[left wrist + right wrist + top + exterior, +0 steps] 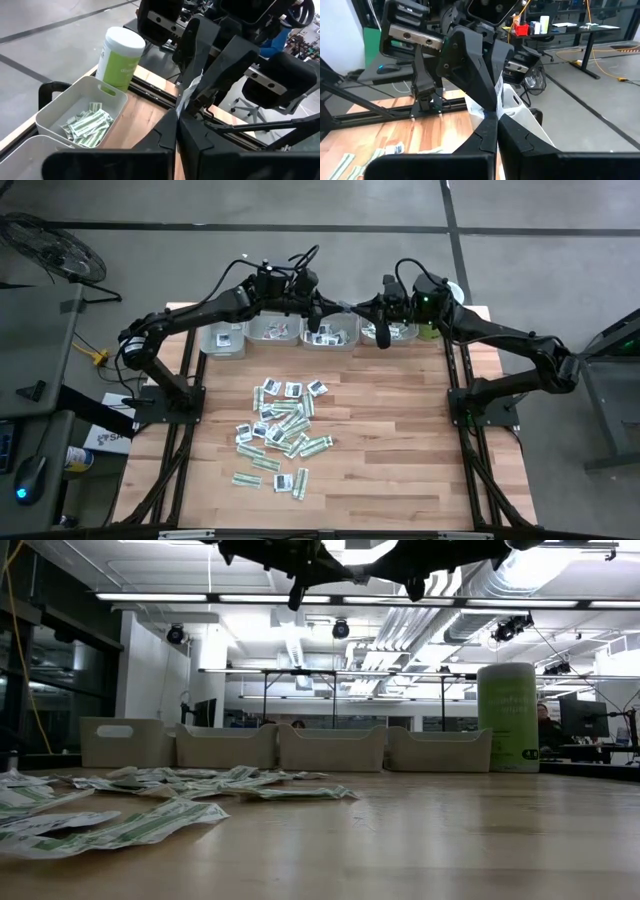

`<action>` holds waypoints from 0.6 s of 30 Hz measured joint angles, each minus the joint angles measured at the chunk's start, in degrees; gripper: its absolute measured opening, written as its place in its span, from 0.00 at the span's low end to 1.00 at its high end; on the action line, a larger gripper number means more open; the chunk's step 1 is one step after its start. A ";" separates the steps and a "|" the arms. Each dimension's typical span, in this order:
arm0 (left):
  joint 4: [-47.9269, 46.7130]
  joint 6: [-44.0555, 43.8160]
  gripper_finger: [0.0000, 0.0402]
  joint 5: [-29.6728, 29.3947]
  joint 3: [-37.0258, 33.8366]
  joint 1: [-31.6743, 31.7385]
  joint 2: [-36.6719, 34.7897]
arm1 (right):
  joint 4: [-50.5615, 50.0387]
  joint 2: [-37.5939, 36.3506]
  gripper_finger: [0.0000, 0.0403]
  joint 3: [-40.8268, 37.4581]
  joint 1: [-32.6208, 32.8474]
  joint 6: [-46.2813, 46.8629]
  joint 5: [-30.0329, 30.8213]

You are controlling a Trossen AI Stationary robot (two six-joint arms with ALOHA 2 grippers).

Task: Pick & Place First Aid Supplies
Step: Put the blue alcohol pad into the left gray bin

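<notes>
While both arms met above the trays (300, 332), one white sachet (189, 92) hung between them.
L gripper (176, 114) & R gripper (496, 117) jaws both clamped on it, tip to tip, sachet's long axis spanning them.

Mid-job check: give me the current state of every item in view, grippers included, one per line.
Left gripper: shut, raised over the trays, pinching a white sachet together with the right gripper.
Right gripper: shut on the same sachet.
Loose sachets: scattered flat on the table.
Grey trays: four in a row at the table's far edge, upright, open-topped.
Nearest tray: holds green-white strips.
Green tub: upright, lid on.
</notes>
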 joint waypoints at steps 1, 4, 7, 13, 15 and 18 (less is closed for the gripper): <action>-0.02 0.00 0.01 -0.02 0.00 0.00 0.00 | 0.06 0.00 0.00 0.00 0.00 0.16 -0.04; 0.02 0.02 0.01 -0.21 0.00 0.00 0.00 | 0.80 0.00 0.03 0.00 0.00 2.04 -0.02; -0.10 0.08 0.00 -0.53 0.00 0.00 0.00 | 1.07 -0.52 0.10 0.00 -0.65 4.93 -0.05; -3.15 0.68 0.00 -4.05 0.00 0.02 -0.16 | -0.13 -4.02 0.33 0.00 -4.49 9.80 0.21; -7.38 2.21 0.00 -7.31 0.00 0.51 -0.95 | -2.60 -5.64 0.39 0.00 -6.03 10.64 1.30; -15.87 3.74 0.00 -13.10 0.00 1.69 -2.81 | -8.39 -8.10 0.46 0.00 -7.52 10.33 4.75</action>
